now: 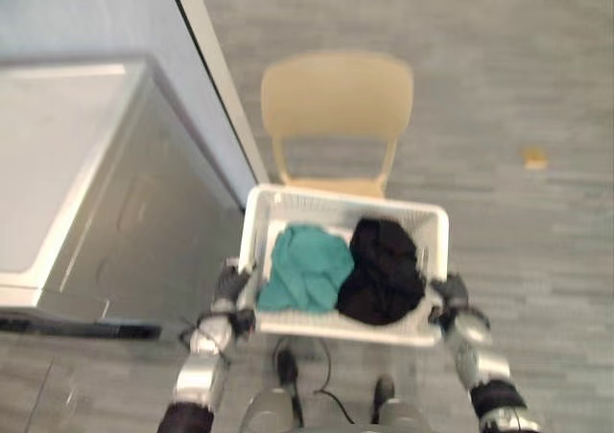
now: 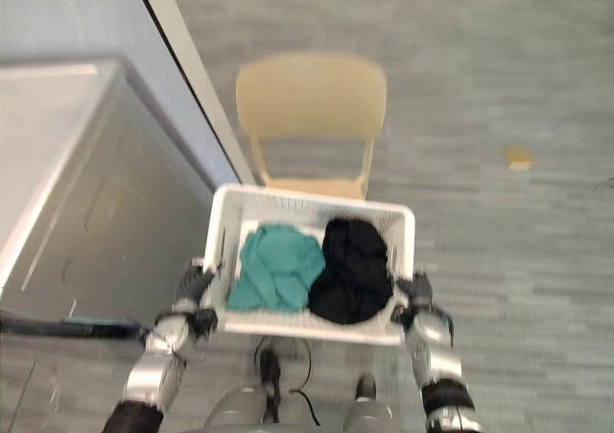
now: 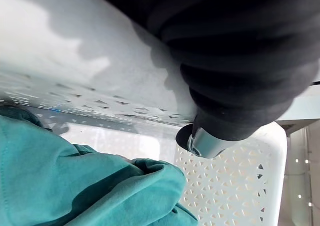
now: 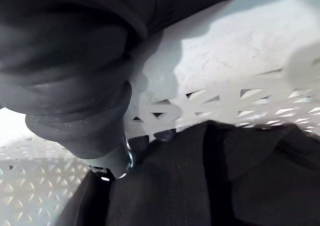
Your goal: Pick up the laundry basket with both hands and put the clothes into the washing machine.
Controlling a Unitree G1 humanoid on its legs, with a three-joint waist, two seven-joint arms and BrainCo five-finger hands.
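The washing machine (image 1: 67, 164) stands at the far left, lid closed. Just right of it, the left hand (image 1: 228, 287) grips the basket's left end, its thumb (image 3: 202, 143) hooked over the rim. The white basket (image 1: 336, 203) is held off the floor (image 1: 537, 260), mouth up. Its long side runs left to right across the robot's front, the right end slightly nearer. A beige chair (image 1: 336, 92) stands just beyond. Inside, a green top (image 1: 305, 268) lies left, touching a black garment (image 1: 384, 270) on the right. The right hand (image 1: 451, 292) clasps the right end the same way. A small tan scrap (image 1: 535, 157) lies far right.
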